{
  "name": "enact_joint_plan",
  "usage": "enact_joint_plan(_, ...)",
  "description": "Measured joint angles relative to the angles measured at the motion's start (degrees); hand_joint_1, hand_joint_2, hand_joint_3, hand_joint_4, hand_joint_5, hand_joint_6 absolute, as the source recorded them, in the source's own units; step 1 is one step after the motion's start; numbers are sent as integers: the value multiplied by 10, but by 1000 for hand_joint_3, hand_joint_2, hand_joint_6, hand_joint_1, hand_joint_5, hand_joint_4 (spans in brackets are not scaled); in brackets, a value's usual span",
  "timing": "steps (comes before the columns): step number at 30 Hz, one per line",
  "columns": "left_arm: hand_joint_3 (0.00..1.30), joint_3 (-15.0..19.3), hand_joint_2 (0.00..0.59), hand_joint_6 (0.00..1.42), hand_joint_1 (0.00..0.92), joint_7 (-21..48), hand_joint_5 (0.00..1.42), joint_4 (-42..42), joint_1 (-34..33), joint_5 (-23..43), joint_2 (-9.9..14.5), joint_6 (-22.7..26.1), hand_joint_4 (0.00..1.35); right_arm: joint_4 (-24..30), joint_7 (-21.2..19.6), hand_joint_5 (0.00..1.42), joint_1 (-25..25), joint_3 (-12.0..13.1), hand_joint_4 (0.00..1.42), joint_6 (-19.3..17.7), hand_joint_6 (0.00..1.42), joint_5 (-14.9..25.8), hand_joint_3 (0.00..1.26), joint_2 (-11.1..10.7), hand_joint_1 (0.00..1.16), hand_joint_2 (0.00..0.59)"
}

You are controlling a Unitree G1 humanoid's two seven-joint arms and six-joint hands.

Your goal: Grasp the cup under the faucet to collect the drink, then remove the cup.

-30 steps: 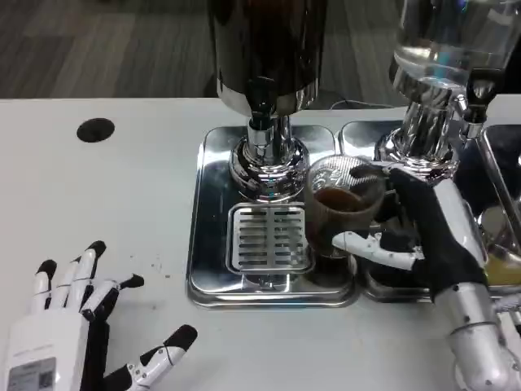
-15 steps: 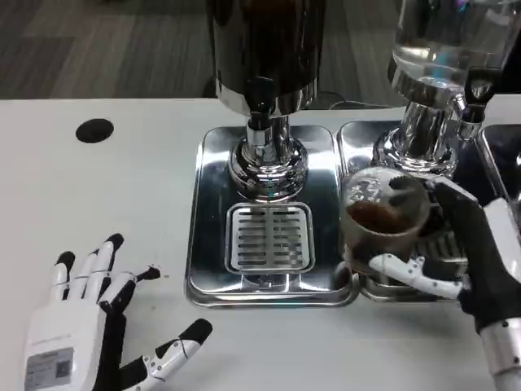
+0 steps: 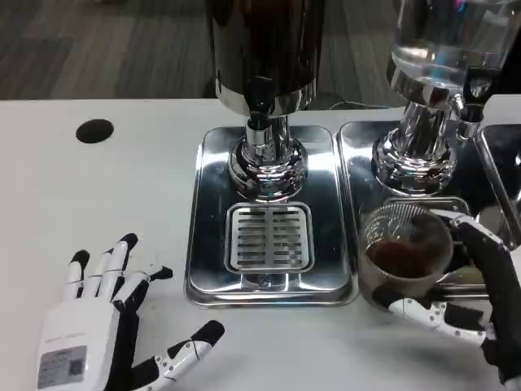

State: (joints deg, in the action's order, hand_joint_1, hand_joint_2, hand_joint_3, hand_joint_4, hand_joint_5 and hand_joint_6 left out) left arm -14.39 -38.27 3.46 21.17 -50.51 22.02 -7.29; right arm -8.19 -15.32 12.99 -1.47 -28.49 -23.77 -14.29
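White worktop (image 3: 98,187) carries a shiny steel drip tray (image 3: 207,228) with a slotted grate (image 3: 269,236) at its middle, under the chrome faucet of a dark drink dispenser (image 3: 262,73). Beside it, toward the right edge, a clear-tank dispenser (image 3: 440,57) stands on a second steel tray (image 3: 358,151). The right hand (image 3: 476,289) grips a clear plastic cup (image 3: 403,257) with brown drink in it, upright at that tray's front. Near the front left corner the left hand (image 3: 94,338) is empty, fingers spread.
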Motion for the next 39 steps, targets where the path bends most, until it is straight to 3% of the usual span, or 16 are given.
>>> enact_joint_plan(9, 401, -8, 120, 0, 0, 1, 103, -8, 0, -17, 0, 6, 0, -27, -22, 737, 32, -5, 816, -49, 618, -32, 760, 5, 863, 190)
enact_joint_plan(25, 401, -10, 119, 0, 0, 6, 103, -19, 9, -21, 0, 13, 0, -100, -82, 731, 27, -28, 808, -83, 624, -75, 742, 7, 863, 190)
enact_joint_plan(32, 401, -9, 119, 0, 0, 6, 103, -19, 11, -20, 0, 14, 0, -119, -91, 588, 16, -35, 641, -96, 526, -74, 534, 1, 807, 176)
enact_joint_plan(39, 401, -8, 119, 0, 0, 7, 103, -19, 11, -20, 0, 14, 0, -127, -80, 526, 12, -43, 535, -106, 481, -61, 417, -6, 766, 169)
